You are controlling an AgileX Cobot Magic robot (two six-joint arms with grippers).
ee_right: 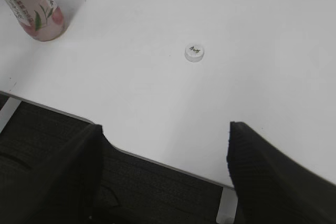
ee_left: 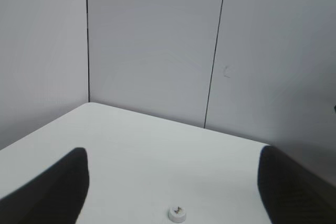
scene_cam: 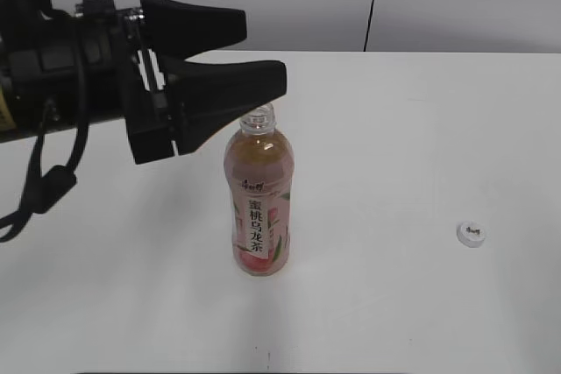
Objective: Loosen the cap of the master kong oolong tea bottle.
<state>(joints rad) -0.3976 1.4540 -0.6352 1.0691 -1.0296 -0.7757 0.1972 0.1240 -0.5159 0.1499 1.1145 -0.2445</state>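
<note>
Master kong oolong tea bottle [scene_cam: 259,201] stands upright near the middle of the white worktop [scene_cam: 394,146]: slim clear plastic, amber tea up to the shoulder, a pink peach label with a white vertical strip of Chinese characters. Its clear threaded neck is bare and open at the top. The cap [scene_cam: 471,233], small, round and white with a dark mark on top, lies flat on the worktop well apart from the bottle, off to my right side. My left fingers [scene_cam: 263,54] are spread wide, hovering above the worktop just beside the bottle's neck, one black tip just in front of the rim, and they pinch nothing. My right fingers [ee_right: 163,174] are spread wide too, empty, hanging over the worktop's near edge with the cap ahead of them and the bottle's base far to the left.
</note>
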